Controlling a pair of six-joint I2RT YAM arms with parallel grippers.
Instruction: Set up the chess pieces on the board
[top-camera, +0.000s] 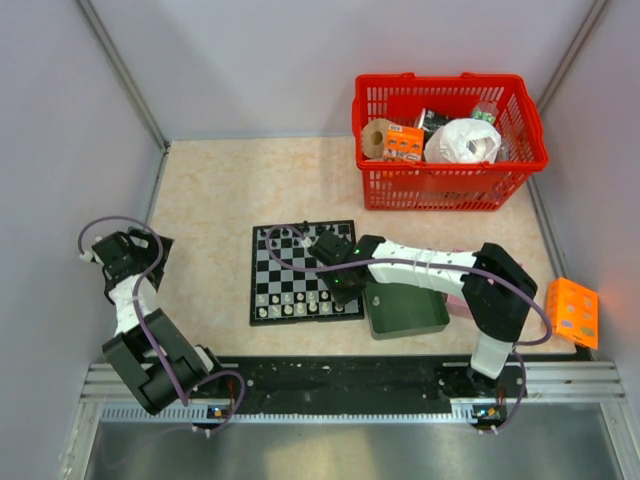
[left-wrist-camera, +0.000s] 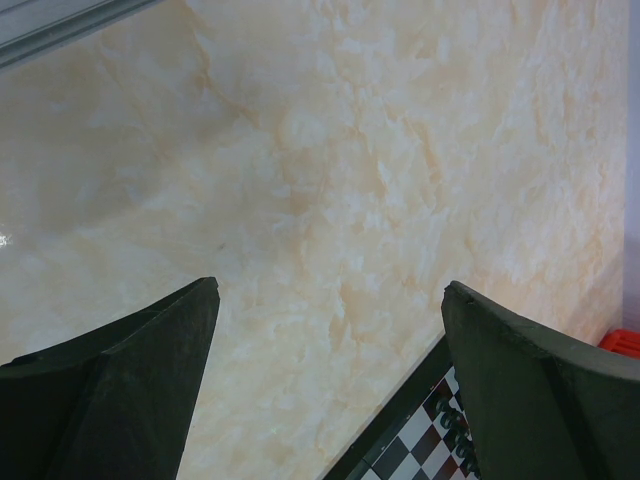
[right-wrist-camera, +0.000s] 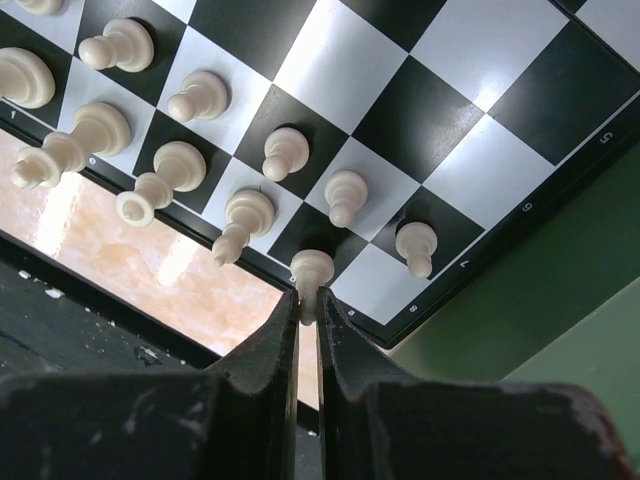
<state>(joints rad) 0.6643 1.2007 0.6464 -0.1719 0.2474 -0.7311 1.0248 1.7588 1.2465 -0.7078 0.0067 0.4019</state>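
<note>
The board (top-camera: 285, 272) lies flat in the middle of the table. Several whitish chess pieces (top-camera: 298, 308) stand along its near rows, and black ones (top-camera: 290, 238) stand at the far edge. My right gripper (right-wrist-camera: 309, 303) is shut on a white piece (right-wrist-camera: 313, 268) over a black square at the board's (right-wrist-camera: 440, 110) near right corner. In the top view this gripper (top-camera: 343, 291) hangs low over that corner. My left gripper (left-wrist-camera: 330, 290) is open and empty over bare table, with an edge of the board (left-wrist-camera: 420, 445) at the lower right of its view. It sits far left of the board in the top view (top-camera: 140, 248).
A dark green tray (top-camera: 405, 312) lies against the board's right side, under the right arm. A red basket (top-camera: 450, 140) of items stands at the back right. An orange box (top-camera: 572, 312) sits at the right edge.
</note>
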